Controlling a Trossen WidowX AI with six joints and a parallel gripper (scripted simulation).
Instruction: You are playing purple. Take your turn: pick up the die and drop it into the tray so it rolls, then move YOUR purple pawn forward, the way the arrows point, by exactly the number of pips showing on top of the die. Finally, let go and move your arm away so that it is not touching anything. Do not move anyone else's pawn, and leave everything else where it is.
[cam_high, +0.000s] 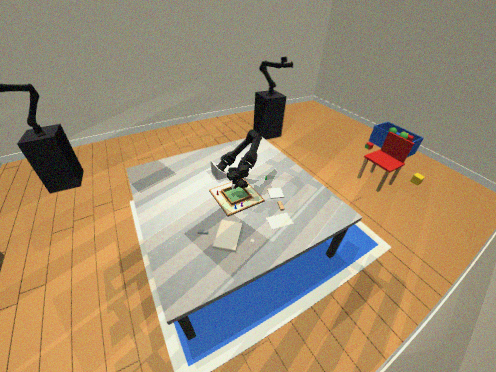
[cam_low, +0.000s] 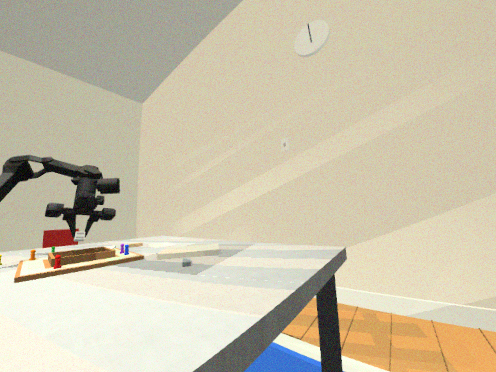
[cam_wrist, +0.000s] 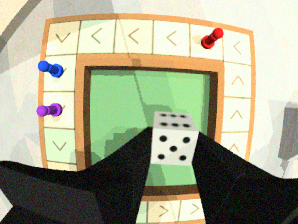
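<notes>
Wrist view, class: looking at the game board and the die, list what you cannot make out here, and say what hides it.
- Board: its near edge squares are hidden behind the dark fingers.
- Die: held over the green tray; its lower faces are hidden by the fingers.
- Green and orange pawns: cut out of the wrist view, tiny specks in the exterior view.
- Arrow markings: faint and blurred on the side squares.

Arm (cam_low: 55, 167): extended, wrist bent downward. Gripper (cam_low: 80, 234): fingers pointing down, clamped on the die (cam_wrist: 172, 139).

top: high, far, whole table (cam_high: 165, 240) | exterior: low at table edge | wrist: close, straight down | shared: board (cam_wrist: 149, 39)
</notes>
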